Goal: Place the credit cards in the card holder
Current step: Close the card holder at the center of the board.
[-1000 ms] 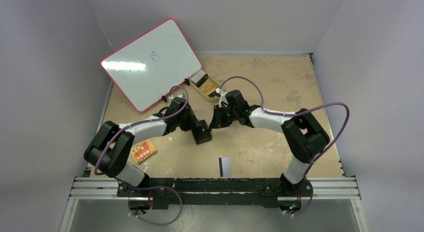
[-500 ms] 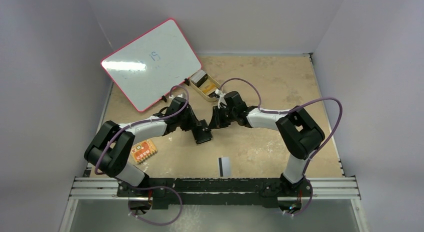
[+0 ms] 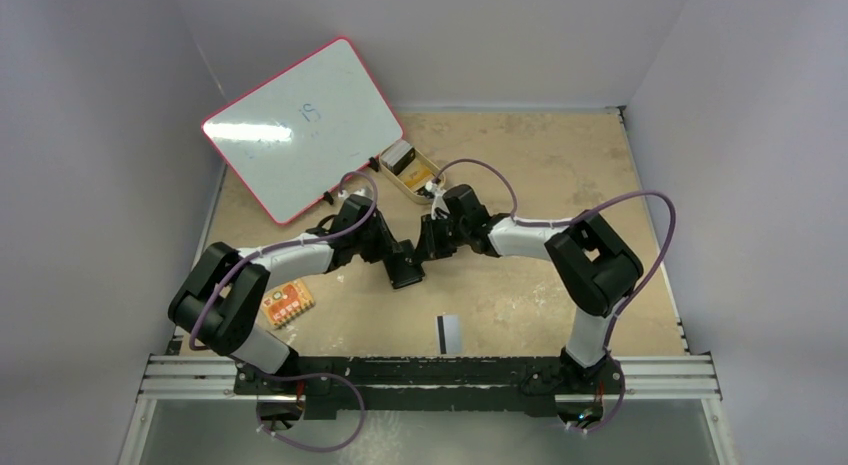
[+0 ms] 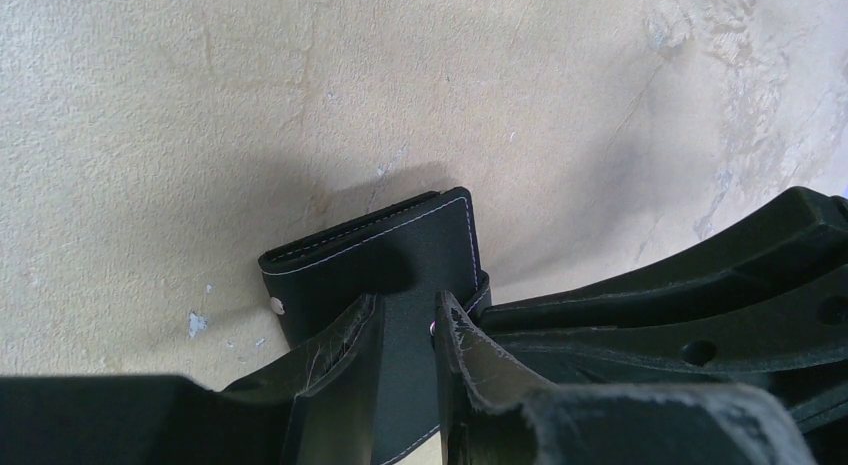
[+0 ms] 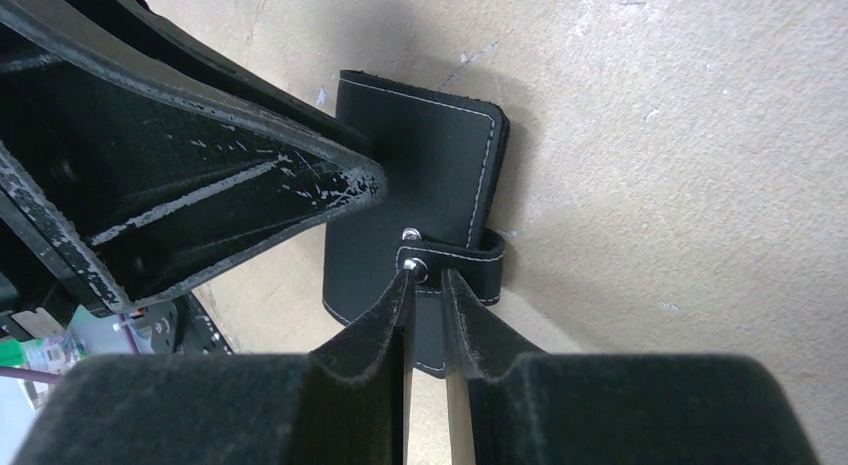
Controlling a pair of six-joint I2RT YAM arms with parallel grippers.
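Observation:
The black card holder (image 3: 406,272) lies on the table between both grippers. My left gripper (image 3: 398,253) is part open over it; in the left wrist view the fingers (image 4: 345,345) stand apart above the black leather (image 4: 385,250). My right gripper (image 3: 428,250) is shut just above the holder's snap tab (image 5: 455,265), beside the holder's body (image 5: 420,155). A pale credit card with a black stripe (image 3: 449,331) lies flat near the front edge. More cards (image 3: 408,163), pale and orange-gold, lie in the tan tray.
The tan tray (image 3: 394,175) stands at the back, just behind the right gripper. A red-framed whiteboard (image 3: 295,125) leans at the back left. A small orange board (image 3: 287,303) lies by the left arm. The left gripper's finger (image 5: 200,185) crowds the right wrist view.
The right arm's elbow and gripper have shifted slightly left, toward the card holder. The left arm and the holder have hardly moved.

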